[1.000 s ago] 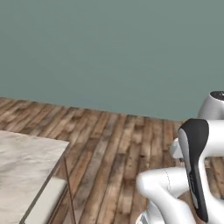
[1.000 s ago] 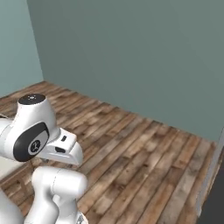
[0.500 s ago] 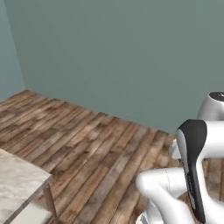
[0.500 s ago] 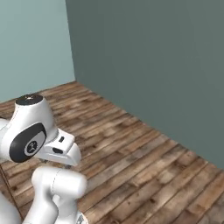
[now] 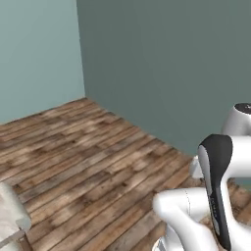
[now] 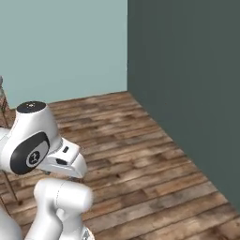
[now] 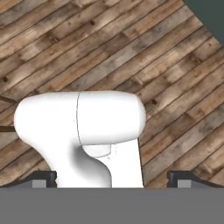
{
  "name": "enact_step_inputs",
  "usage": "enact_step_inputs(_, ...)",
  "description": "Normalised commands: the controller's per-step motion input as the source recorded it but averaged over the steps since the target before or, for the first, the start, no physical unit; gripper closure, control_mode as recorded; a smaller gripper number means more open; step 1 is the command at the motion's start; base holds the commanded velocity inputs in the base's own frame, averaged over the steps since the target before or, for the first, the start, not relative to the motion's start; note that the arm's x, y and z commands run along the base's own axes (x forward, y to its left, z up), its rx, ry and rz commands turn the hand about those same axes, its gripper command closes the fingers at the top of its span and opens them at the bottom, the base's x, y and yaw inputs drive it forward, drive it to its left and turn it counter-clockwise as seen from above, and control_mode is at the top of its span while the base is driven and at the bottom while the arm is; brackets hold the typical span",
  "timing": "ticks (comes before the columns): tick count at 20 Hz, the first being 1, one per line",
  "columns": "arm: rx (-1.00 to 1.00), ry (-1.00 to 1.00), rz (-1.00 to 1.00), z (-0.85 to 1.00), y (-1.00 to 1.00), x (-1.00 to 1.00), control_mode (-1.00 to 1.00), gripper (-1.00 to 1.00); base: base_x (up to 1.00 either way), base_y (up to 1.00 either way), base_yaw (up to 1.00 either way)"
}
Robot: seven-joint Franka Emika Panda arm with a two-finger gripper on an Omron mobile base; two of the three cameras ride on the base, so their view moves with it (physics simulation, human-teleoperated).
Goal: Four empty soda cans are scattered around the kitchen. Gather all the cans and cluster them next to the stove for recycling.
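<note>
Left base view: The frame takes in a wooden plank floor (image 5: 98, 162), a corner where a pale teal wall (image 5: 37, 54) meets a darker teal wall (image 5: 166, 63), and a pale rounded piece of furniture at the lower left edge. The arm (image 5: 215, 196) is folded close to the base at the lower right. No soda can and no stove appear here, so their position, heading and long axis cannot be stated. Judged from this, the step in hand is travel or search, not grasping.

Right base view: The same room corner is seen from the other side, with the arm at the lower left (image 6: 37, 145). Thin dark legs of some furniture (image 6: 9, 187) stand at the left edge; what they belong to cannot be told.

Hand view: The camera looks down on floor planks. The two tips of the gripper (image 7: 112, 178) stand far apart at the bottom corners, with nothing between them.

Next move, as a judgement: the base needs to face the kitchen furniture until a can comes into sight. Only then can an approach be set, ideally square to the can's long axis.
</note>
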Motion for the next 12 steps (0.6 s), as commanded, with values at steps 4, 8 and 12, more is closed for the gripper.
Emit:
enact_step_inputs(4, 0.0, 0.0, 0.0, 0.0, 0.0, 0.0, 1.0, -1.0, 1.0, -0.32, 0.61)
enact_step_inputs(8, 0.0, 0.0, 0.0, 0.0, 0.0, 0.0, 1.0, -1.0, 1.0, -0.24, 0.64)
enact_step_inputs(12, 0.0, 0.0, 0.0, 0.0, 0.0, 0.0, 1.0, -1.0, 1.0, -0.16, 0.68)
